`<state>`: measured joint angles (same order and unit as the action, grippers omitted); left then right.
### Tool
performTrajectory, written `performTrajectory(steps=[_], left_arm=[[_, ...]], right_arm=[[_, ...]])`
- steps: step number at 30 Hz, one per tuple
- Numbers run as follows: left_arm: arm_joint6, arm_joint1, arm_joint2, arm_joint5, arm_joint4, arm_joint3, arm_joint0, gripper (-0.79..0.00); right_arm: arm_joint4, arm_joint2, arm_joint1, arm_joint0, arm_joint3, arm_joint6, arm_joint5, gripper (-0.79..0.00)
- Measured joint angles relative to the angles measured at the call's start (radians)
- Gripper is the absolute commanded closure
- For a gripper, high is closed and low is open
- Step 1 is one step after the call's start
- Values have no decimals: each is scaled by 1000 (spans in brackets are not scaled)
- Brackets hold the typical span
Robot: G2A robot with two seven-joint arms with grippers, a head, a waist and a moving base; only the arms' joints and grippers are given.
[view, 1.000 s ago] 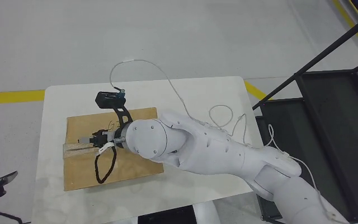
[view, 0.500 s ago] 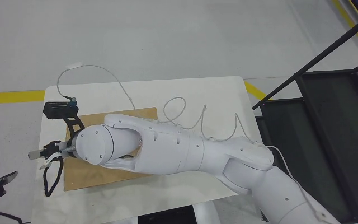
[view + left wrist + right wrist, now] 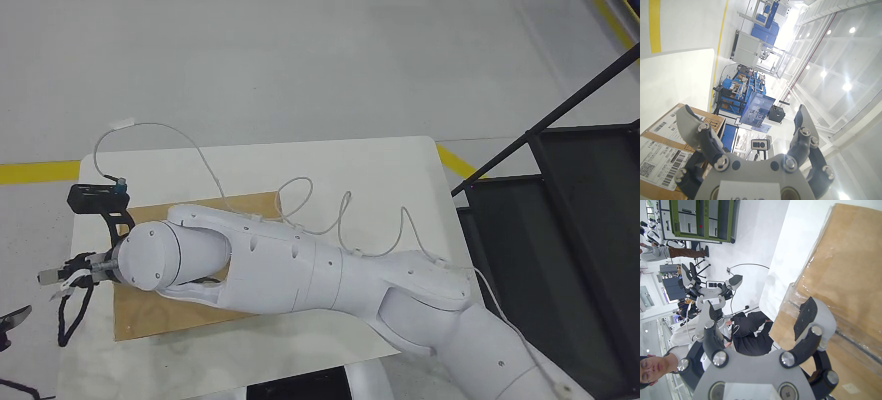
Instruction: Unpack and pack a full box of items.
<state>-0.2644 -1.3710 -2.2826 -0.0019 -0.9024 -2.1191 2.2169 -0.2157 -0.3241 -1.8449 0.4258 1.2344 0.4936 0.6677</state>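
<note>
A sealed cardboard box [image 3: 160,312] lies on the white table [image 3: 350,170], and my right arm stretches across it towards the table's left side. My right gripper [image 3: 58,277] hangs past the box's left edge. Seen from the right wrist, that gripper [image 3: 758,306] is open and holds nothing. One finger stands over the box top [image 3: 848,266] near its clear tape seam [image 3: 848,332], the other beyond the table's edge. My left gripper [image 3: 710,273] shows farther off, open. In its own wrist view the left gripper [image 3: 743,109] is open and empty, beside the box's labelled side [image 3: 662,132].
A white cable [image 3: 330,200] loops over the arm and the table's back half. A black cable loop [image 3: 70,315] dangles from the right wrist. A dark metal rack [image 3: 580,200] stands to the right of the table. Bare tabletop lies behind the box.
My right arm has swept left across the box, carrying its gripper from over the tape seam to past the box's left edge. The white cable trailed along with it.
</note>
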Motion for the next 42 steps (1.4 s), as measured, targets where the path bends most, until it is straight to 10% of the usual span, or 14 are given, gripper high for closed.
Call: performTrajectory(steps=[18, 42], left_arm=[[0, 0, 0, 0, 0, 0, 0, -785], [0, 0, 0, 0, 0, 0, 0, -785]], right_arm=[[126, -52, 37, 93, 26, 74, 84, -785], [464, -262, 247, 322, 321, 219, 267, -785]])
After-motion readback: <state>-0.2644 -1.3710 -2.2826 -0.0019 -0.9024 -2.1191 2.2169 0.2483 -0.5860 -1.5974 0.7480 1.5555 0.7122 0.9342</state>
